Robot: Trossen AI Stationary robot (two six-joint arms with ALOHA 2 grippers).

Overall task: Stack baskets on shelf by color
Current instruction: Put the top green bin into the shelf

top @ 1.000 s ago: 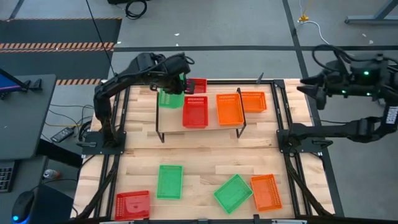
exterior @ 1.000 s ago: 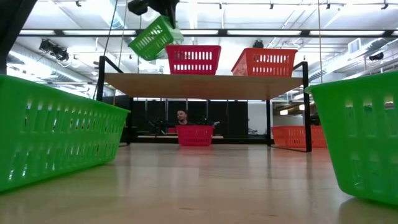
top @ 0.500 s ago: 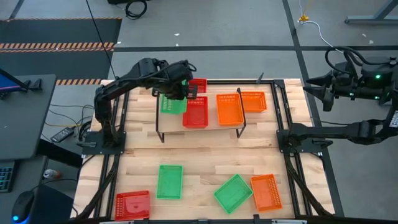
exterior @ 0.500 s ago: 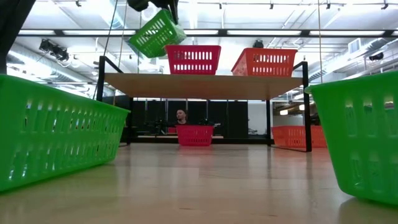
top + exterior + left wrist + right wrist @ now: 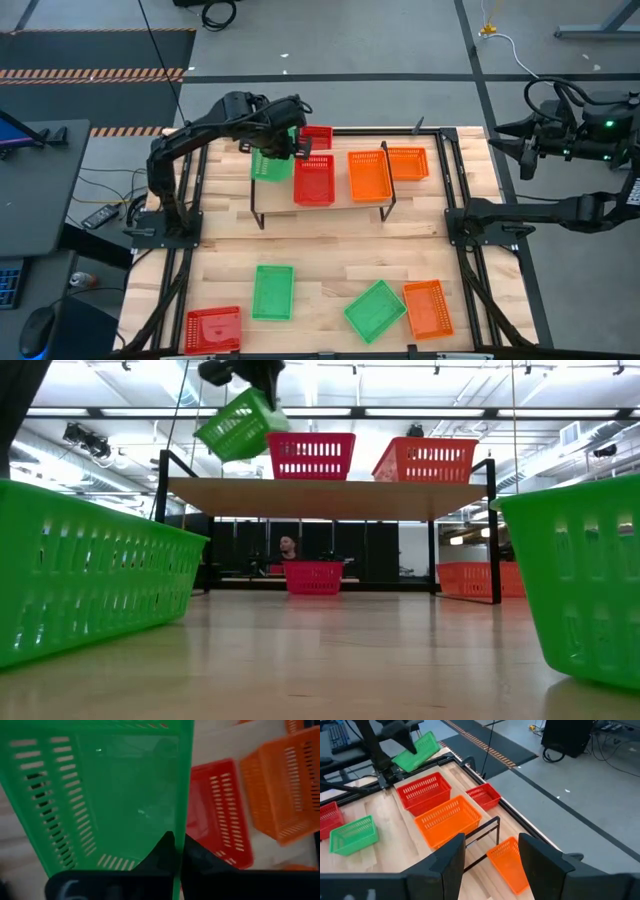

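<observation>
three green baskets (image 5: 273, 292), three red, three orange; left gripper (image 5: 283, 148) clamps one green; right gripper (image 5: 490, 851) open

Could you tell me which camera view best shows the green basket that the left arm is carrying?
The low view: the green basket hangs tilted above the shelf's left end. The high view shows it partly under the arm, the left wrist view only its inside, the right wrist view far off.
</observation>
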